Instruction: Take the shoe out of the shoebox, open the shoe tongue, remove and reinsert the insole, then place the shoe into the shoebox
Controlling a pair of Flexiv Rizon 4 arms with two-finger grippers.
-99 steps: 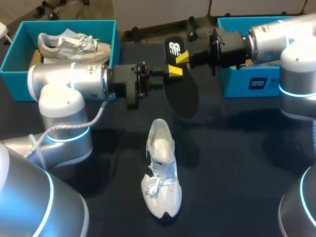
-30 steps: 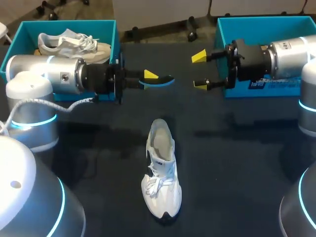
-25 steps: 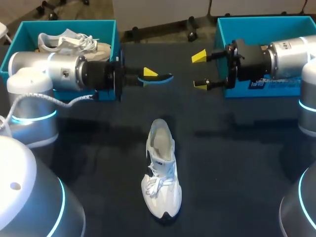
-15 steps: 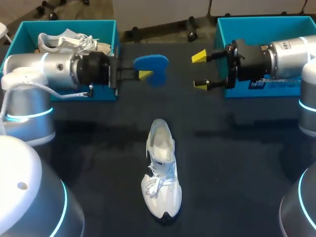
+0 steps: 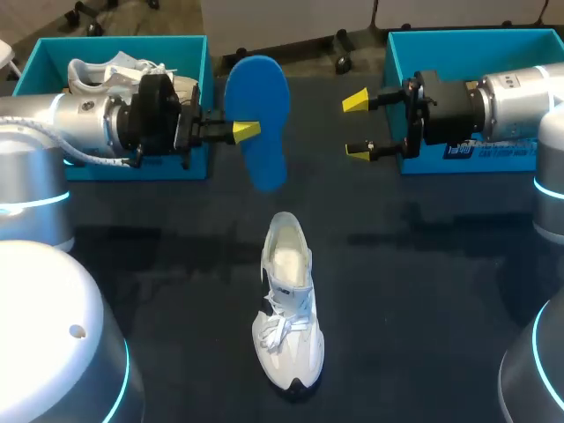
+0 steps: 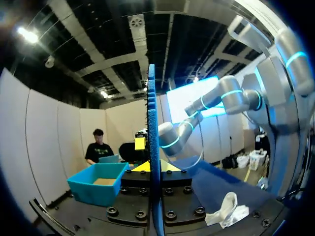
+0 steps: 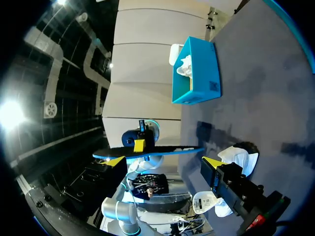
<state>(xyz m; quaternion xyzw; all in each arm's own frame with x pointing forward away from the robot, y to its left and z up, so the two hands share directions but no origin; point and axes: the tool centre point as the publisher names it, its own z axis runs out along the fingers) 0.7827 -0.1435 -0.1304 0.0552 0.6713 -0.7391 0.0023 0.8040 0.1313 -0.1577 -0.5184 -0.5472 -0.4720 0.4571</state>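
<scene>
Head view: the left jaws are closed on the blue insole (image 5: pixel 257 119) and hold it in the air beyond the white shoe (image 5: pixel 288 304). The shoe sits on the dark bench (image 5: pixel 423 291) with its opening toward the insole. The right jaws gape empty beside the teal shoebox (image 5: pixel 467 44). The insole appears ready to go back in. The next move likely calls for lowering it, narrow end first, into the opening.

Left wrist view: the insole (image 6: pixel 152 147) shows edge-on, thin and clamped upright, with the shoe (image 6: pixel 226 211) low beside it.

Right wrist view: the fingers are spread with nothing between them. The insole (image 7: pixel 147 151) lies ahead of them, and the shoe (image 7: pixel 236 157) is beyond one finger.
</scene>
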